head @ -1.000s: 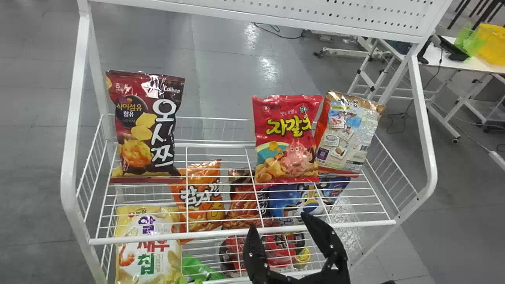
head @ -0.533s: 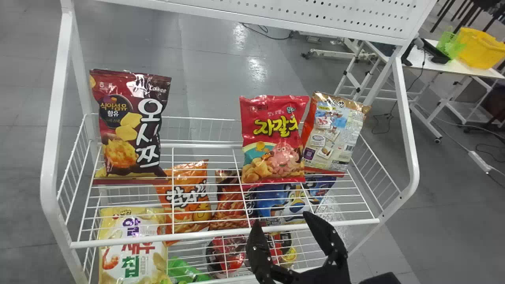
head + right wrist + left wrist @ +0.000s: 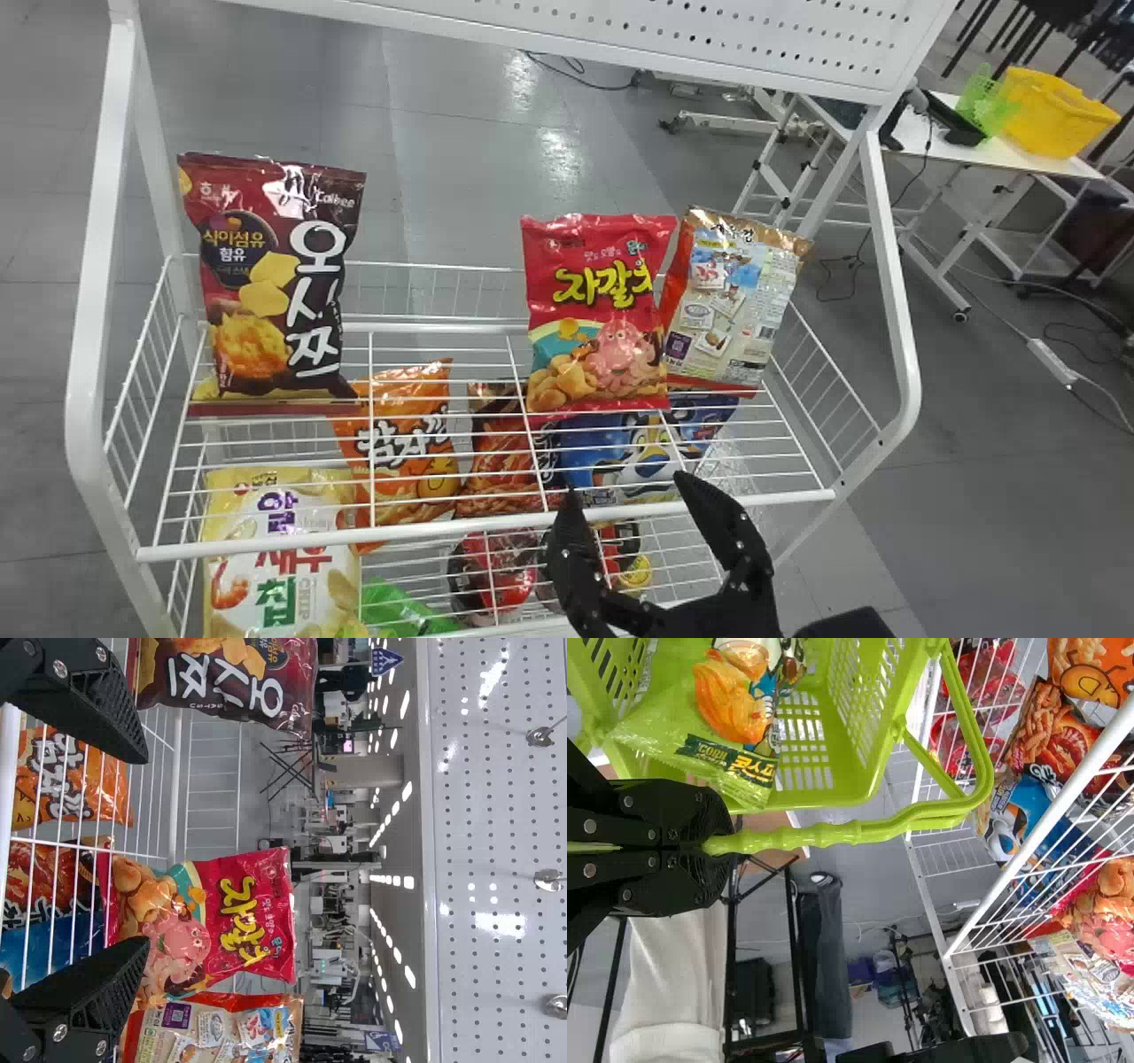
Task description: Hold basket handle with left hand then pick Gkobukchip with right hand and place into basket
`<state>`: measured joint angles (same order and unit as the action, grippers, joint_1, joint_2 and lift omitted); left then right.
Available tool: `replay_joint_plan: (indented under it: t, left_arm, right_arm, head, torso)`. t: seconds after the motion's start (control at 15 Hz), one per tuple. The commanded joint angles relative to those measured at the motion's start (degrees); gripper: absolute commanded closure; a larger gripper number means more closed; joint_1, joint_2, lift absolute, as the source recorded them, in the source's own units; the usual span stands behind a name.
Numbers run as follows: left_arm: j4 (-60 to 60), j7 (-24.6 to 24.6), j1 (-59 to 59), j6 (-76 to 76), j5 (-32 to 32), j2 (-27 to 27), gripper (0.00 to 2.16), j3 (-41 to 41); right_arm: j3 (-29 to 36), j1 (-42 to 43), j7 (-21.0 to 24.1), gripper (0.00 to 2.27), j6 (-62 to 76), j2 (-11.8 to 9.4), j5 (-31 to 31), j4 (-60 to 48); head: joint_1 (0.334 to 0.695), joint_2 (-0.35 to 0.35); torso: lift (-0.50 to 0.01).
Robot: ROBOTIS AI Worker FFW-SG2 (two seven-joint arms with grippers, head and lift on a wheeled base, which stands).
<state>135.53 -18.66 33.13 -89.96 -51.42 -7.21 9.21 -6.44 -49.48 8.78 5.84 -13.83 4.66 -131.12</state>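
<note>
Over at the white wire rack [image 3: 86, 399], the right gripper [image 3: 625, 486] is pointing at the shelves, its black, ridged fingers standing apart with nothing between them; a glossy red bag [image 3: 602, 310] is standing beyond them. The left gripper [image 3: 722, 846] is clamping the knobbly green plastic handle [image 3: 833, 835], the slotted basket [image 3: 833, 797] carrying a crinkled bag [image 3: 740, 771]. Which bag is Gkobukchip, I cannot tell.
</note>
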Motion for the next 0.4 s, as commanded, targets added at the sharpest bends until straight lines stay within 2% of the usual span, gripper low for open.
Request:
replay_joint_plan:
  t: [0.0, 0.33]
  left_arm:
    - [0.0, -0.1, 0.0, -0.1, 0.0, 0.0, 1.71, 0.1]
    - [-0.1, -0.1, -0.1, -0.1, -0.1, 0.0, 1.70, 0.1]
  right_arm:
    - [0.1, 0.0, 0.3, 0.08, 0.0, -0.1, -0.1, 0.0]
    - [0.4, -0.1, 0.3, 0.08, -0.5, -0.1, -0.2, -0.5]
  head:
    - [0.695, -0.350]
    - [0.695, -0.350]
  torso:
    - [-0.032]
    - [-0.032]
